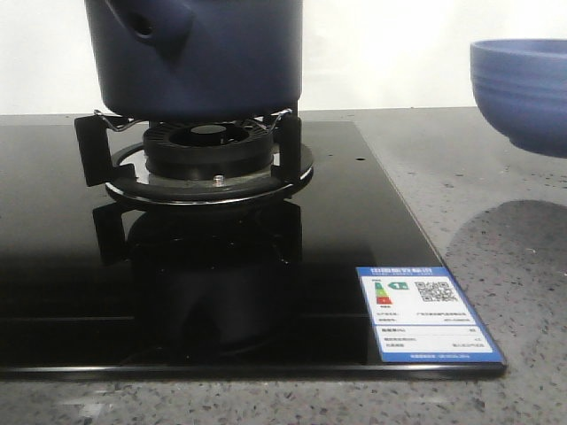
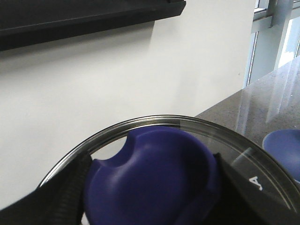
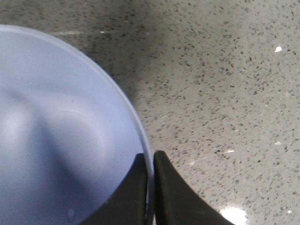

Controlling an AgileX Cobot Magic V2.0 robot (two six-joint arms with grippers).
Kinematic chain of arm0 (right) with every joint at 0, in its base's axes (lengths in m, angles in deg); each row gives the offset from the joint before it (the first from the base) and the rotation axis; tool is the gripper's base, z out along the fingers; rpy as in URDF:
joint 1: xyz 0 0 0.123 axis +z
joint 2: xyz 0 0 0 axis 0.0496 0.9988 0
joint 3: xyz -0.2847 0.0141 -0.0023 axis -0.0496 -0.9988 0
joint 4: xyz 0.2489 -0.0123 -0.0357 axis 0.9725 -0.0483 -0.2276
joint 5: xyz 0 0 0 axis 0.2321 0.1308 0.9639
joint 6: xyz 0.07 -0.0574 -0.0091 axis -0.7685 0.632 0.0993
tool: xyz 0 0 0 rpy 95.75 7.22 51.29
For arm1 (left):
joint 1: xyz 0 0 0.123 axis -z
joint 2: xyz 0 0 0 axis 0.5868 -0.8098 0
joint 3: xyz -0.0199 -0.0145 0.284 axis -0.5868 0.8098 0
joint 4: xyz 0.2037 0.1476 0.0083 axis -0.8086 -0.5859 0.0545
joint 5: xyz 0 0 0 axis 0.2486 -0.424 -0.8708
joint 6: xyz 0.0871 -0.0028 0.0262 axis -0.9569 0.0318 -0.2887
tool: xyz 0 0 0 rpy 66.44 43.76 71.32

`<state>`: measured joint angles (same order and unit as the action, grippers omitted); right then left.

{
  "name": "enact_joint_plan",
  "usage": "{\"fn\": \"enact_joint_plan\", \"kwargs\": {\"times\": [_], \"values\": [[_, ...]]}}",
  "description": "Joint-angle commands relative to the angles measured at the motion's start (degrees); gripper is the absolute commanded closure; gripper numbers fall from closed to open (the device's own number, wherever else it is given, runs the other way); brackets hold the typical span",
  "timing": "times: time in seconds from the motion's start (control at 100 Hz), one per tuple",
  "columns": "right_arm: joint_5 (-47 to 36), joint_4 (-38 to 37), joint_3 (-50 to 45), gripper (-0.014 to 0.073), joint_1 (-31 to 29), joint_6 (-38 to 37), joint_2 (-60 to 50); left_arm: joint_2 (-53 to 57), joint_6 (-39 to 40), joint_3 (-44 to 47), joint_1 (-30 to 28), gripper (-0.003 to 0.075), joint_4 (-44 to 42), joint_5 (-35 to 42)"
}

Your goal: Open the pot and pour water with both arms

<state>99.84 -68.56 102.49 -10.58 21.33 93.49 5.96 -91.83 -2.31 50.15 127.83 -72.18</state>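
Note:
The dark navy pot (image 1: 199, 53) stands on the burner's supports (image 1: 97, 146), its stubby side handle (image 1: 146, 27) turned toward the camera; its top is cut off by the frame. My left gripper (image 2: 150, 187) is shut on the blue knob (image 2: 154, 164) of a glass lid (image 2: 154, 121), held up in front of the white wall. A lighter blue bowl (image 1: 523, 88) hangs above the counter at the right. My right gripper (image 3: 151, 157) is shut on the rim of the bowl (image 3: 61, 131), one finger inside and one outside. Water cannot be made out.
The black glass hob (image 1: 354, 230) carries the burner (image 1: 208, 150) and a blue-and-white label sticker (image 1: 425, 312) near its front right corner. Speckled grey counter (image 1: 478, 177) lies to the right, under the bowl. A window (image 2: 276, 42) is beyond the counter's end.

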Motion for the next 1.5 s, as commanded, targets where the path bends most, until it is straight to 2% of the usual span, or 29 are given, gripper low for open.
{"fn": "enact_joint_plan", "kwargs": {"times": [0.0,0.56,0.63,0.8,0.87,1.07,1.2,1.49], "values": [[-4.4,0.2,0.3,0.0636,-0.3,0.2,-1.8,1.6,-0.1,-2.3,0.5,0.0365,3.5,1.9],[-5.5,-0.3,-0.1,0.0624,-0.3,1.1,1.0,1.6,-0.1,-2.3,0.5,0.0365,3.5,1.6],[-5.5,-0.3,-0.1,0.0566,-0.3,1.2,1.0,1.6,-0.1,-2.3,0.5,0.0365,3.5,1.6],[-4.8,-0.3,0.1,0.0307,-0.3,1.2,1.0,1.5,-0.1,-2.3,0.5,0.0365,3.3,1.6],[-4.1,-0.2,0.9,0.0251,-0.3,1.2,0.3,1.0,-0.1,-2.3,0.5,0.0365,3.3,0.3],[-3.3,0.2,5.4,0.0246,-0.3,1.2,-5.5,-2.9,-0.6,-2.3,0.5,0.0365,3.3,-5.4],[-3.9,0.3,6.8,0.0246,-0.3,1.2,-9.7,-5.1,-4.7,-2.3,0.5,0.0365,4.4,-8.0],[-3.3,0.8,6.8,0.0246,-0.3,1.2,-13.3,-8.0,-14.9,-2.3,1.1,0.0365,6.7,-8.6]]}}
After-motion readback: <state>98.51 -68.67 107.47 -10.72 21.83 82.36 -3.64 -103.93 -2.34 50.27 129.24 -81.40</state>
